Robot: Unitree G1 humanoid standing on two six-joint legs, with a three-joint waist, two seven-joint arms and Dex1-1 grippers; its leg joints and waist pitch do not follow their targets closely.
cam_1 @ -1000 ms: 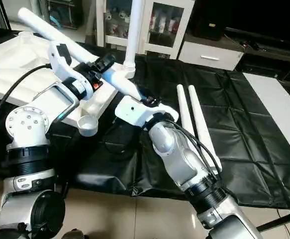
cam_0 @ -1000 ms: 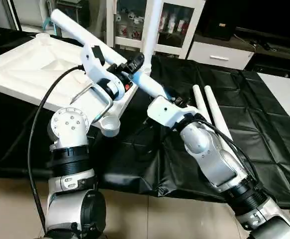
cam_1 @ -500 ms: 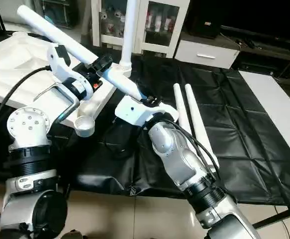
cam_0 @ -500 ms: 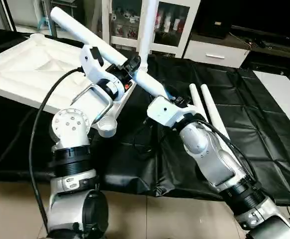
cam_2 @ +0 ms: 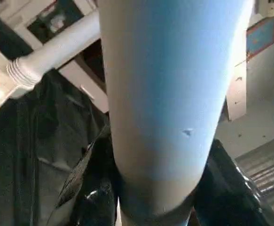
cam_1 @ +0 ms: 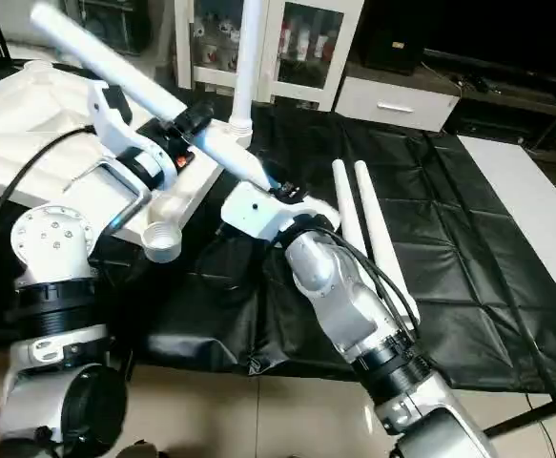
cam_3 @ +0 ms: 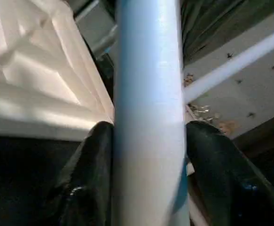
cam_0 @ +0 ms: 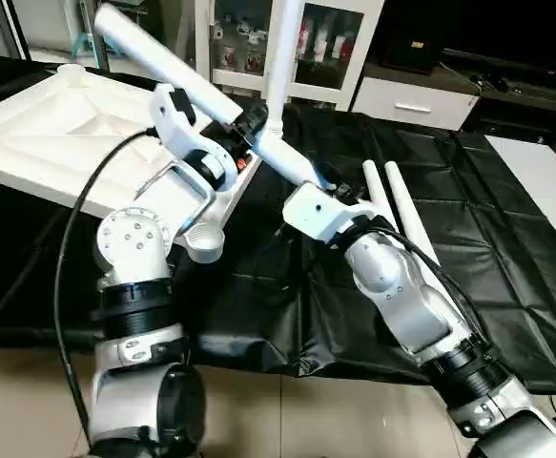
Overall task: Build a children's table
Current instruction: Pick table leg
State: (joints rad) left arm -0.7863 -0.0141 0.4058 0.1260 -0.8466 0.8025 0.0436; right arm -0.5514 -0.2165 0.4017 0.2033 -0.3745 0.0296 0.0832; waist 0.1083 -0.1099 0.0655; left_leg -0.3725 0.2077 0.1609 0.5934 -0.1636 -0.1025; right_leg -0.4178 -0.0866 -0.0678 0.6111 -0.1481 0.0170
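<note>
Two grippers on one part: both grippers are on a single white leg (cam_0: 177, 72), which hangs tilted in the air above the tabletop.
Left gripper (cam_0: 244, 122): closed around the leg near its middle; its black fingers (cam_2: 97, 200) press both sides of the tube.
Right gripper (cam_0: 327, 188): at the leg's lower end, with black fingers (cam_3: 92, 165) flanking the tube; whether they clamp it or stand just off it, I cannot tell.
Tabletop (cam_0: 58, 129): lies underside up on the black-covered worktable (cam_0: 506, 258), ribs showing, at the left of the scene.
Fitted leg (cam_0: 282, 48): one stands upright in the far corner socket (cam_0: 270, 119).
Empty socket (cam_0: 204, 243): the near corner, open and facing up, just below the held leg.
Spare legs (cam_0: 397, 210): two lie side by side on the black cover, well apart from the tabletop.
Handling, judged: the leg looks light, stiff and hollow; its smooth round surface may slip or roll in the fingers.
Where to hold, judged: near the lower end for aiming, with a second hold mid-length against swinging.
Risk, judged: a tilted entry could jam in the socket or shift the light tabletop.
</note>
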